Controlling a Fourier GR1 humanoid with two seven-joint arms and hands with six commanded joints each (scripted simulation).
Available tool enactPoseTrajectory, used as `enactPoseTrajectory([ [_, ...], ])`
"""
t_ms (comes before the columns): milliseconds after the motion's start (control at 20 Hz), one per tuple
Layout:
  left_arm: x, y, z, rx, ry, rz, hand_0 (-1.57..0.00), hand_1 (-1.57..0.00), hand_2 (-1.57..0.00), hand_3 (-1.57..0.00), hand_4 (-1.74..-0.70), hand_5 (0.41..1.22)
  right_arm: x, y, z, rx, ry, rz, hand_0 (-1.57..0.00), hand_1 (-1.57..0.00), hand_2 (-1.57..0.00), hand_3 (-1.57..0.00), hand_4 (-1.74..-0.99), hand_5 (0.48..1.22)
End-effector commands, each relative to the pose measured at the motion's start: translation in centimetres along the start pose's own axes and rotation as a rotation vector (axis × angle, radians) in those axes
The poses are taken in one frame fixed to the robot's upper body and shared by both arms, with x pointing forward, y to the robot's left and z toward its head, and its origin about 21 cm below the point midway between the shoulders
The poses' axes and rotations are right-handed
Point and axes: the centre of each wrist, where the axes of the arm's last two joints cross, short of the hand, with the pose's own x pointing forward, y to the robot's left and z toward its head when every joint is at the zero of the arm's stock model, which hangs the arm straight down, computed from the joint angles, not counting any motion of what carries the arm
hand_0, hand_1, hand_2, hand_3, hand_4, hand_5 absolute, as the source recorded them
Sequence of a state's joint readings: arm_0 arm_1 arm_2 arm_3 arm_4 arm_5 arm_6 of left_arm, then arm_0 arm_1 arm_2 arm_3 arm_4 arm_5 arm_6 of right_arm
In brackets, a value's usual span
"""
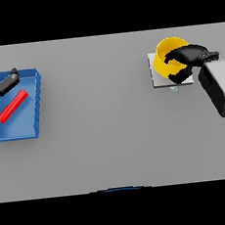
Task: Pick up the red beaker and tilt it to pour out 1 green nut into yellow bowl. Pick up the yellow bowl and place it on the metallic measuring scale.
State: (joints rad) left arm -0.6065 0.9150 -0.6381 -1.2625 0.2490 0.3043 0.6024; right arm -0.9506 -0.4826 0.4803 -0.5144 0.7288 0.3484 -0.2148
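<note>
— Blue tray at the far left of the grey tabletop; what lies in it?

— A red beaker, flat on its side and slanted. The left hand hangs over the tray's upper left corner, fingers relaxed, gripping nothing.

— And on the right?

— The metallic measuring scale stands there with the yellow bowl on it. The right hand has its fingers curled over the bowl's right rim, grasping it.

— Any green nut?

— I cannot tell; the hand hides much of the bowl's inside.
</note>
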Motion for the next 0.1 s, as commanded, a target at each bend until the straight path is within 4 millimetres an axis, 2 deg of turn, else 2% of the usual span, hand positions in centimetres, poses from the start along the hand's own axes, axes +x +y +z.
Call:
enactPoseTrajectory([
  [0,-0.01,-0.04,0.26,0.002,-0.005,0.006,0.00,0.00,0.00,0.00,-0.82,0.734,-0.22,0.03,0.04,0.006,0.003,0.001,-0.07,-0.06,-0.14,-0.37,-1.316,0.735],
  [50,-0.11,0.17,0.20,0.007,-0.013,0.001,0.00,0.00,0.00,0.00,-0.82,0.734,-0.25,0.12,0.09,0.014,-0.002,0.004,-0.05,-0.05,-0.12,-0.35,-1.308,0.733],
])
